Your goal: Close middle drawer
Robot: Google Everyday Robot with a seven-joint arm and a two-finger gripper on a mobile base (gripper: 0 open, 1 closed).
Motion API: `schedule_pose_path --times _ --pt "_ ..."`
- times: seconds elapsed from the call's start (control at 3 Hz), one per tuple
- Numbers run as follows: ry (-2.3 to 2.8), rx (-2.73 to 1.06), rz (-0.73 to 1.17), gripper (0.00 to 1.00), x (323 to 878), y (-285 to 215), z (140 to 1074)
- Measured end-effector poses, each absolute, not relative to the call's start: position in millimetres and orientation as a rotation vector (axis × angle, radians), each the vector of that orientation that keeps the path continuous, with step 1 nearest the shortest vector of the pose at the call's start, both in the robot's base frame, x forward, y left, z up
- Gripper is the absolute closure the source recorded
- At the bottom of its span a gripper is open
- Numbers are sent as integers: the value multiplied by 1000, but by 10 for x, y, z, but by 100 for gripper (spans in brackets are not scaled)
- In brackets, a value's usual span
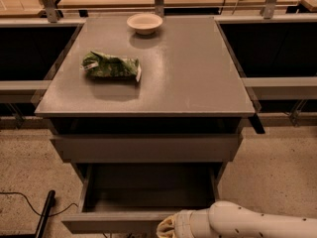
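Note:
The middle drawer (148,188) of the grey cabinet stands pulled out toward me, showing its dark grey box interior. Its plain flat front panel (111,222) runs along the bottom of the camera view. My gripper (166,228) is at the bottom edge, right at the outer face of that panel near its middle. The white arm (247,224) reaches in from the lower right. The gripper's tip is partly cut off by the frame edge.
The drawer above (146,148) has its grey front nearly flush. On the cabinet top (198,73) lie a green bag (111,66) and a white bowl (144,23). Dark open bays flank the cabinet. A black cable and bar (45,213) lie on the speckled floor at left.

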State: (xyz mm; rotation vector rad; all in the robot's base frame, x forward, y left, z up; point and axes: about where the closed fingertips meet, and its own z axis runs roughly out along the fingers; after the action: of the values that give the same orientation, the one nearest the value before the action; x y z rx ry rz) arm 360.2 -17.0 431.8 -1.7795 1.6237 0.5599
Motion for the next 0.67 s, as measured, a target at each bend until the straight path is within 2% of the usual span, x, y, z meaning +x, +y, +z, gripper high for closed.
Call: schedule_pose_path --times 0.33,0.67 --pt "1667 -1772 528 100 3672 -25 4179" --pt "1682 -1741 518 100 3993 78 4131"
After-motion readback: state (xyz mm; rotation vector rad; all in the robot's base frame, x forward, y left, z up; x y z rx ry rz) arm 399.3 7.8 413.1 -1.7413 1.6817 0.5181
